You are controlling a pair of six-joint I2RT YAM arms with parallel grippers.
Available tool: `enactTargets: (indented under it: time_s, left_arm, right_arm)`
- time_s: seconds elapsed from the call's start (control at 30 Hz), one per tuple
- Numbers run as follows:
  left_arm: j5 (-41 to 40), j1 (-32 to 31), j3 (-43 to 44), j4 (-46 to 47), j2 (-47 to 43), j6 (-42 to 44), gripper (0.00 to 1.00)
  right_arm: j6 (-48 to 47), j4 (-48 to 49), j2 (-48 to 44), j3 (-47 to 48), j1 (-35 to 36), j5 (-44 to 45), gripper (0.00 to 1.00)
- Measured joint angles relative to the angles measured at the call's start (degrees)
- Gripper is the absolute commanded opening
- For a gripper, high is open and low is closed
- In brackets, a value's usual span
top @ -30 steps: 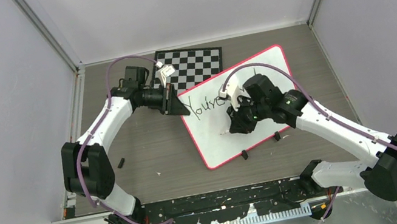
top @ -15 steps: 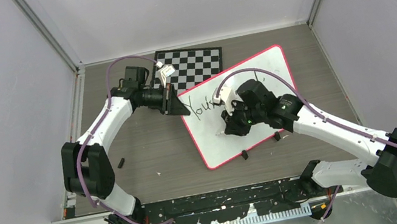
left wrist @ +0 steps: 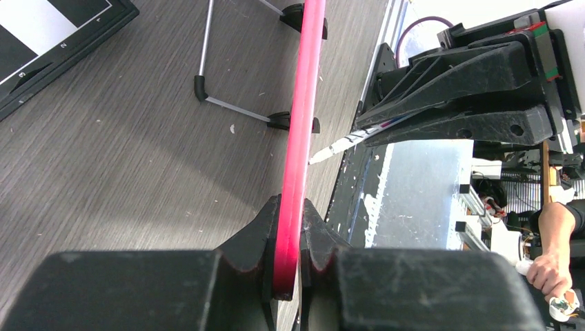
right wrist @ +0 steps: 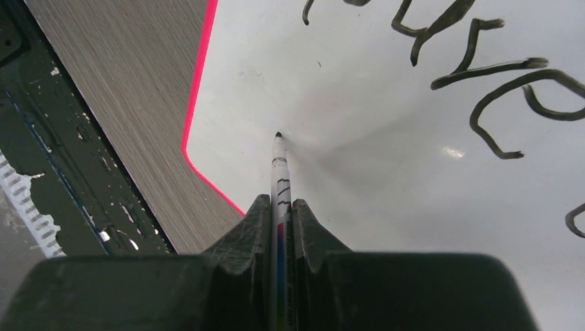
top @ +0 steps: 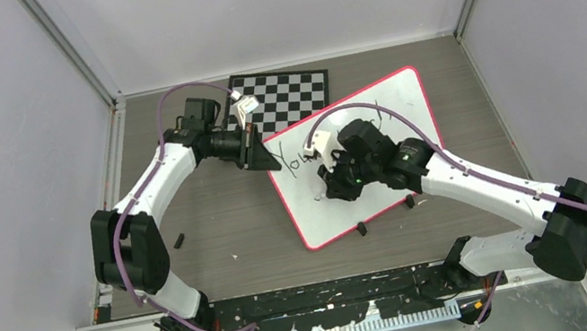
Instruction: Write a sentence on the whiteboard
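right gripper (right wrist: 279, 207) moved left, whiteboard (top: 393, 102) reads "You"

My table (top: 218, 224) is grey wood-grain. Plain pale walls (top: 271, 5) rise behind it and on both its sides, metal posts (top: 69, 50) at its back corners, a black rail (top: 330, 291) along its near edge.

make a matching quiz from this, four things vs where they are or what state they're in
Things:
1 left gripper
2 right gripper
3 checkerboard
4 whiteboard

States:
A shut on the marker
B at the far side of the table
C bears black writing
D shut on a pink frame

Pairs: 1-D, 2-A, 3-B, 4-C
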Motion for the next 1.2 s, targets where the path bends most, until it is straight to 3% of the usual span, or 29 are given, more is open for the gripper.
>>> enactTargets:
  time_s: [0.7, 1.2]
  left_arm:
    - [0.0, -0.1, 0.0, 0.0, 0.0, 0.7, 0.00]
    - [0.0, -0.1, 0.0, -0.1, 0.0, 0.9, 0.00]
  right_arm:
    - [-1.0, -1.2, 1.8, -0.2, 1.2, -0.5, 0.00]
    - [-1.9, -3.1, -0.9, -0.5, 1.1, 4.2, 0.00]
